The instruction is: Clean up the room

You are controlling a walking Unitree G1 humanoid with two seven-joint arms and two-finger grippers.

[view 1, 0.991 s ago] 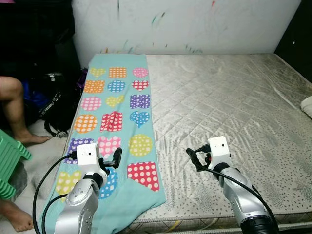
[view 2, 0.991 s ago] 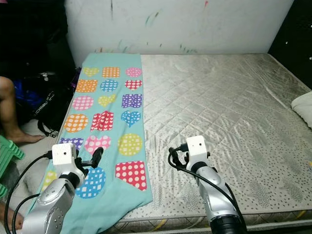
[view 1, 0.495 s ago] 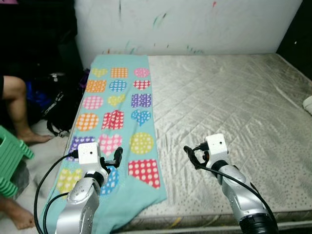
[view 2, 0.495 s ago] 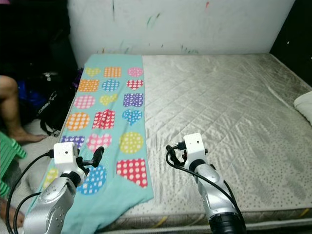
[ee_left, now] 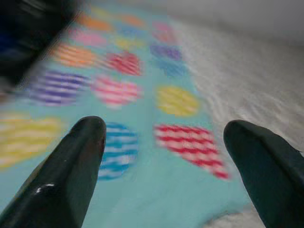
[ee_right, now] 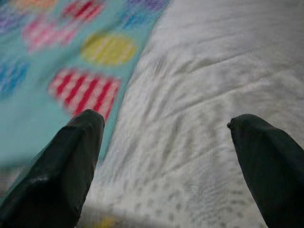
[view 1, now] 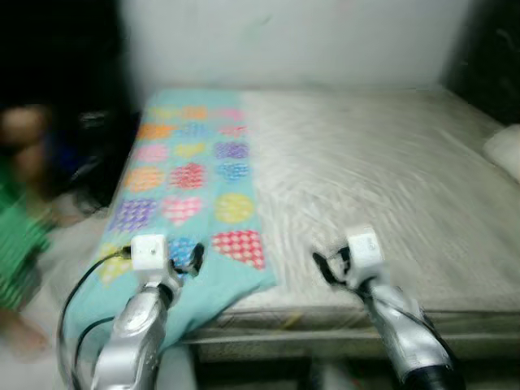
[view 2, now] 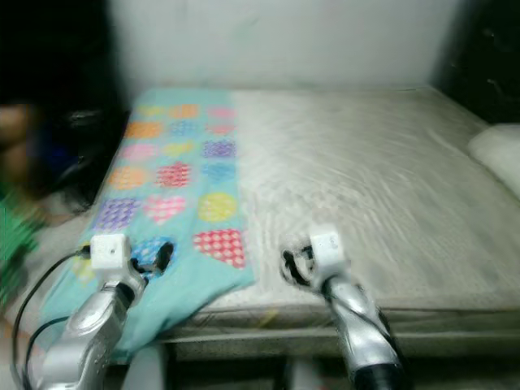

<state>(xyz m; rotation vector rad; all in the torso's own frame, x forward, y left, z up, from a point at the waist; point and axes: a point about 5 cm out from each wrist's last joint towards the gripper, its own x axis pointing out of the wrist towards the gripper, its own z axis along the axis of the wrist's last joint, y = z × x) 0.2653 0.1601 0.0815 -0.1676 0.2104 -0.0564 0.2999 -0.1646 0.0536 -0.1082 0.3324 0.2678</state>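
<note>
Room, left eye view: blurred, so the camera is probably moving; a bed (view 1: 382, 162) with a grey quilted mattress against a pale wall, a teal blanket (view 1: 191, 187) with coloured dotted shapes laid along its left side, its near corner hanging over the front edge.
Left end effector (view 1: 193, 260): held low over the blanket's near end, not touching it.
Right end effector (view 1: 329, 264): over bare mattress close to the front edge, well apart from the blanket.
Left margin: a seated person's leg (view 1: 20, 134), something green (view 1: 16, 244) and dark bags on the floor beside the bed.
Right eye view: same scene; a pale pillow (view 2: 496, 154) lies at the bed's right edge.
Left wrist view: two black fingers (ee_left: 71, 166) spread wide with nothing between them; past them lie the red-striped patch and the blanket's near hem.
Right wrist view: fingers (ee_right: 57, 166) parted and empty; the blanket's long edge (ee_right: 118, 111) runs ahead on one side, bare mattress on the other.
Step in hand: judged an approach to the blanket, nothing gripped yet.
Next move calls for: lowering each end effector onto the blanket's near hem or corner and pinching thin cloth against a soft mattress.
Edges and room: the mattress is open to the right; the left is crowded by the person and bags, so swings there need care.
</note>
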